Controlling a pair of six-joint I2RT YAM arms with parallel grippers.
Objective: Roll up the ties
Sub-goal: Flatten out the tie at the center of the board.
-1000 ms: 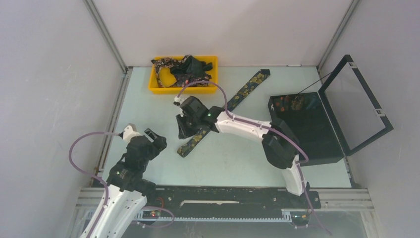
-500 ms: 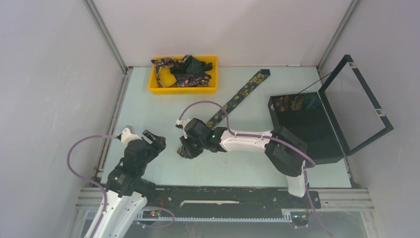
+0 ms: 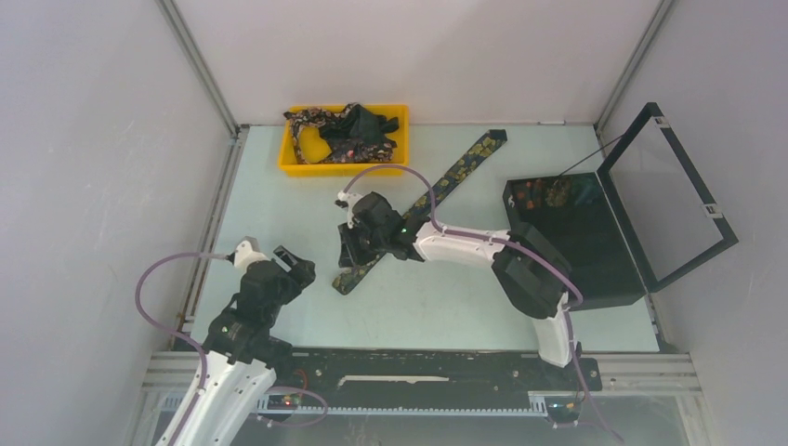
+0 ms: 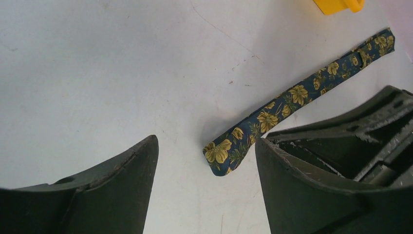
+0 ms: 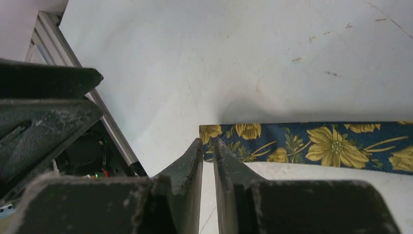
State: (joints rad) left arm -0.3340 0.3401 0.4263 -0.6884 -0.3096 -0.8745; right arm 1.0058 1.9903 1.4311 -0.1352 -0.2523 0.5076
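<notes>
The tie [image 3: 462, 167] lies flat on the counter [image 3: 279, 204], slanting away from the black box [image 3: 576, 242]. At its end farthest from the box, the right tool [image 5: 207, 145] has its jaws nearly together, hovering above the edge. The left tool [image 3: 295, 262] hangs apart. Rolling looks barely begun, and the next move is to curl that end over.

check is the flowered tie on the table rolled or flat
Flat, not rolled: the long navy fabric tie with yellow flowers lies as one straight strip on the pale table.

I'm working over a pale, scuffed surface [image 3: 446, 297]; plain grey-white walls [image 3: 418, 46] are boxing it in, aluminium rails [image 3: 201, 67] running up the corners.
</notes>
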